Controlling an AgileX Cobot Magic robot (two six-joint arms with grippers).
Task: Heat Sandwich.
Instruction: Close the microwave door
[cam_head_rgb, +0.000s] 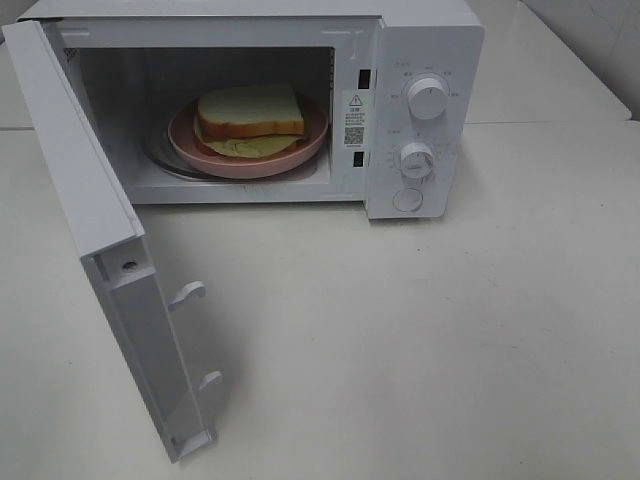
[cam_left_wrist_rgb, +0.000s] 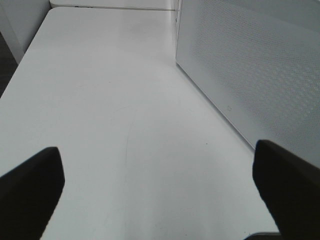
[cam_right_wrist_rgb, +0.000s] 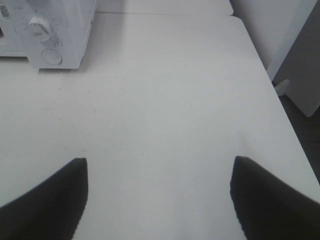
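Resting on a round pink plate (cam_head_rgb: 305, 152) inside the cavity of the microwave (cam_head_rgb: 420, 40), the sandwich (cam_head_rgb: 250, 112) is seen with one thick slice on top and pale filling showing beneath it. The appliance is set toward the far edge of the desk (cam_head_rgb: 450, 330), and its door (cam_head_rgb: 90, 190) is swung fully out toward the near left corner. The left end effector (cam_left_wrist_rgb: 157, 152) is held wide apart and empty above bare desk, just beside the outer face of the door. The right end effector (cam_right_wrist_rgb: 160, 161) is likewise spread wide with nothing between its jaws, with the microwave's control panel well ahead of it. The sandwich is judged to be light, soft and easily crushed. Dents would be left in the bread by a firm pinch, and the filling could be squeezed out or slid sideways. It is therefore better moved by the plate's rim, which is expected to be stiff but smooth and possibly slippery. With the food already placed, closing the door and turning a dial (cam_head_rgb: 428, 97) is judged to be what is left.
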